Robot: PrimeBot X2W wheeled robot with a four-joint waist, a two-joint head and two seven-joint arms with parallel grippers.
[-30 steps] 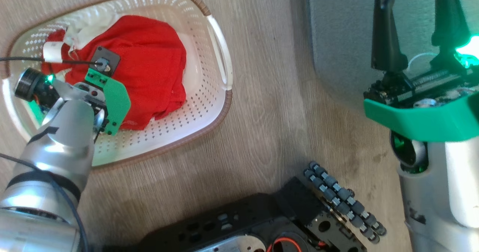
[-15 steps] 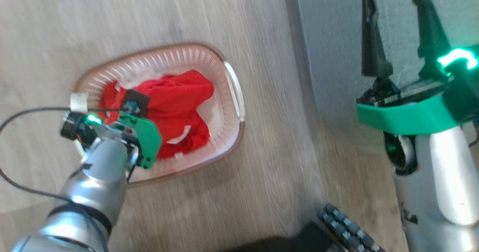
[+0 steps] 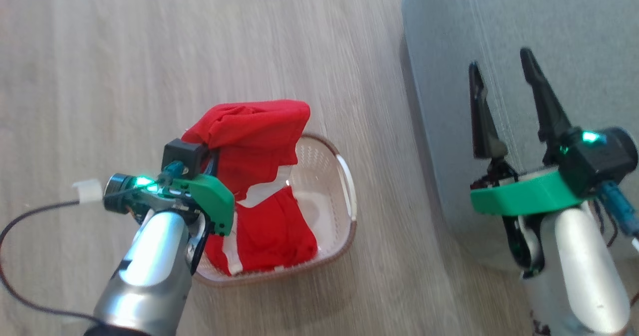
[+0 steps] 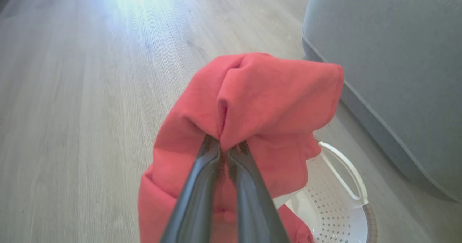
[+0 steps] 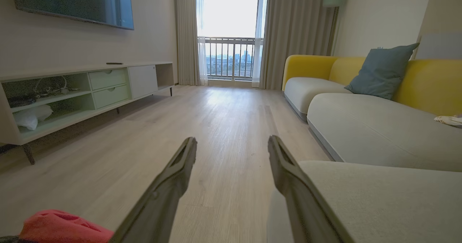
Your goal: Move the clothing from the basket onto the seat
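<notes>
My left gripper (image 4: 225,147) is shut on a fold of the red clothing (image 4: 267,91), which hangs bunched from its fingertips above the basket (image 4: 335,207). In the head view the lifted clothing (image 3: 252,131) droops with white trim toward more red cloth (image 3: 272,233) lying in the cream basket (image 3: 344,186). I cannot tell whether that is one garment or two. The grey seat (image 3: 549,26) lies to the right, and my right gripper (image 3: 499,66) hovers open over its edge with nothing between its fingers.
The basket stands on pale wood floor (image 3: 150,51) close to the seat's rounded corner. The right wrist view shows a yellow-backed sofa (image 5: 361,120) with a grey-blue pillow (image 5: 382,69), a low TV console (image 5: 90,87) at left, and a balcony door far ahead.
The whole head picture has shifted, so the camera has moved. My left gripper has lifted the red clothing up out of the basket. The right gripper stays open.
</notes>
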